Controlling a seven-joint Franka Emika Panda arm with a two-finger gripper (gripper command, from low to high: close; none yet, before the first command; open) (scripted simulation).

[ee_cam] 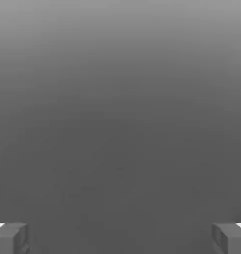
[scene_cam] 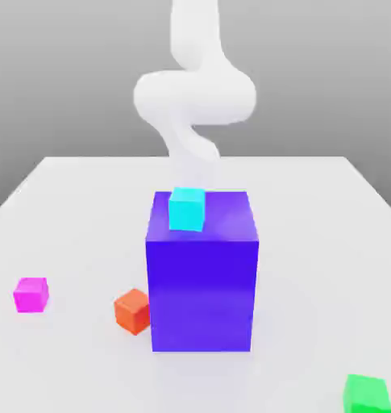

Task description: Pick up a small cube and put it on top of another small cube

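The small magenta-pink cube (scene_cam: 31, 294) rests on the white table at the exterior view's left. The small green cube (scene_cam: 366, 394) lies far from it, at the front right corner of that view, partly cut by the frame edge. My white arm (scene_cam: 194, 97) rises behind the big block, well away from both cubes. In the hand view my gripper (ee_cam: 120, 240) is open, its grey fingertips (ee_cam: 10, 238) set wide apart with nothing between them, facing plain grey background.
A big blue-purple block (scene_cam: 202, 282) stands mid-table with a cyan cube (scene_cam: 187, 208) on its top. An orange-red cube (scene_cam: 133, 310) sits on the table (scene_cam: 69, 210) against the block's lower left side.
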